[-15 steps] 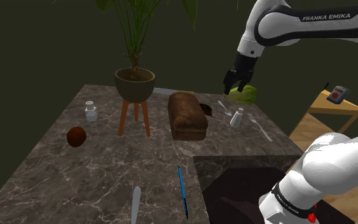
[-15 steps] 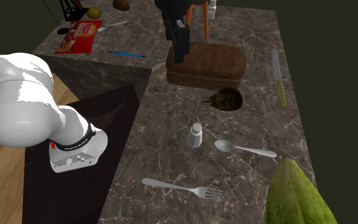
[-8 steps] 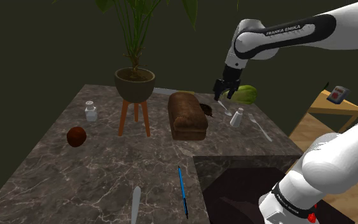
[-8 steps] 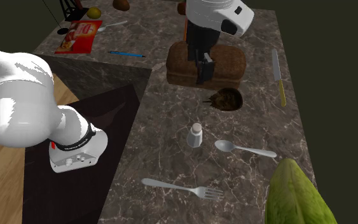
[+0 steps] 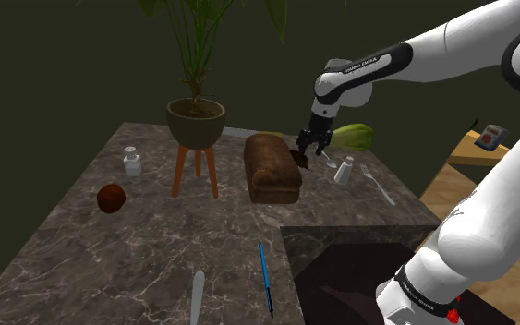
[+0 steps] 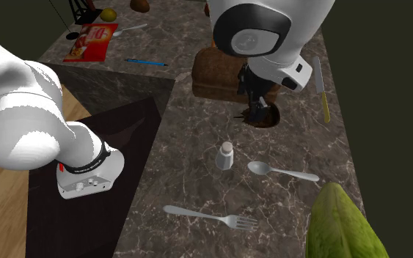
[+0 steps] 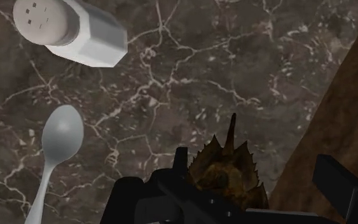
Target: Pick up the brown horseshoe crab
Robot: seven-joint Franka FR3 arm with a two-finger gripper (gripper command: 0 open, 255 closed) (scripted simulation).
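Shoulder view: my gripper point(image 5: 308, 148) hangs low over the far part of the marbled tabletop point(image 5: 156, 249), between the brown loaf point(image 5: 271, 171) and the white shaker point(image 5: 344, 170).
Second exterior view: the brown horseshoe crab point(image 6: 269, 117) lies on the tabletop just beside the loaf's long side. My gripper is directly above it and covers part of its shell.
Wrist view: my gripper is released, with the fingers point(image 7: 343, 184) standing apart. The crab sits between them, tail spine pointing away from me, and I can't see either finger pressing on it. A spoon point(image 7: 60, 137) lies apart from it.
Step in hand: I judge this to be the end of the approach, with no grasp made yet.
Next move: sink the last bit, keep clear of the loaf, then clench evenly across the shell before lifting.
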